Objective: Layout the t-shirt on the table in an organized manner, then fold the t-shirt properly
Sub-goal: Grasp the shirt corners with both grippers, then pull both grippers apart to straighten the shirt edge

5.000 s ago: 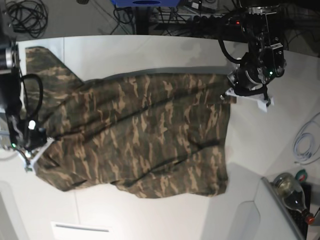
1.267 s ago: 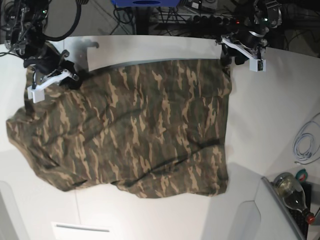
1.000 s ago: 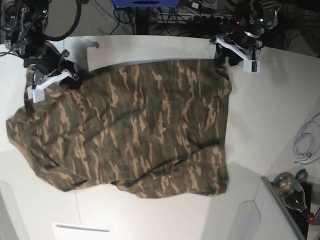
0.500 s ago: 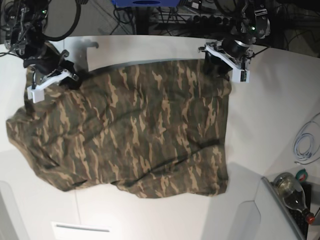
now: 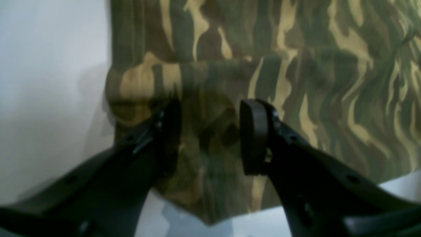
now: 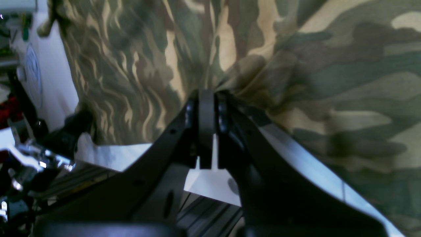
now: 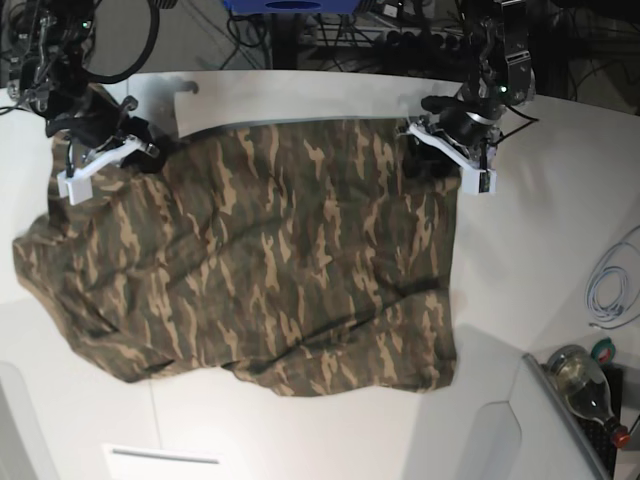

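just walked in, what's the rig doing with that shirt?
A two-arm robot is laying a camouflage t-shirt out on the white table; no fold has been made yet. The right hand is shut on a bunch of cloth at one far corner of the shirt. The left hand is open, its fingers apart over the other far corner near the table edge, gripping nothing. The shirt lies mostly spread out but wrinkled.

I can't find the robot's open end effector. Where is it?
In the base view the left end effector is at the upper right, open above the t-shirt corner near the table far edge.
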Action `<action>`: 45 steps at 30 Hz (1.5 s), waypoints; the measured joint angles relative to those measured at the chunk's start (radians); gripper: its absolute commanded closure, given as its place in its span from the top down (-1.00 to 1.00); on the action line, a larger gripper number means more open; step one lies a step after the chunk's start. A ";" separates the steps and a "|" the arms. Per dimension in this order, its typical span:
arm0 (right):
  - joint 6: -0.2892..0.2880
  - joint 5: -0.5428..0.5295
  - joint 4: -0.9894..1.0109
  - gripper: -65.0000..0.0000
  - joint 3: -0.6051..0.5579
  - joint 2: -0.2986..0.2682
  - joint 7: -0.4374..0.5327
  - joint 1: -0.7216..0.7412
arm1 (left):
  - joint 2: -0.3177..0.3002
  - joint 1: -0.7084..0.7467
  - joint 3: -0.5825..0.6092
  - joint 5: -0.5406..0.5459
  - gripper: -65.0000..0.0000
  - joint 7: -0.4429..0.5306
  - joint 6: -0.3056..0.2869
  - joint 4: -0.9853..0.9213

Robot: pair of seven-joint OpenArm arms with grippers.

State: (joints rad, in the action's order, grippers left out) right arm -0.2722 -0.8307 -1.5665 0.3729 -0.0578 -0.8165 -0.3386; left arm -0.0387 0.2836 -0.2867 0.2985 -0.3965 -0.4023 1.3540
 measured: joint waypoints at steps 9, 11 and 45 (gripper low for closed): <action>0.064 -0.003 0.000 -1.00 0.008 -0.003 0.000 0.000 | 0.008 -0.114 -0.008 0.016 -0.13 0.036 0.070 -0.109; 0.075 0.000 0.001 -0.98 0.008 -0.008 -0.001 0.000 | 0.008 -0.145 -0.009 0.016 -0.13 0.039 0.070 -0.138; -0.001 0.381 0.377 0.16 0.230 -0.157 0.174 0.165 | 0.015 -0.140 0.000 0.000 -0.13 -0.014 0.114 -0.048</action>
State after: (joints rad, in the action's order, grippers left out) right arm -0.2729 -0.4492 -1.1896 0.6025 -0.2146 -0.6430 -0.1738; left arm -0.0238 0.1440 -0.2867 0.2981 -0.4110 -0.2878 1.3056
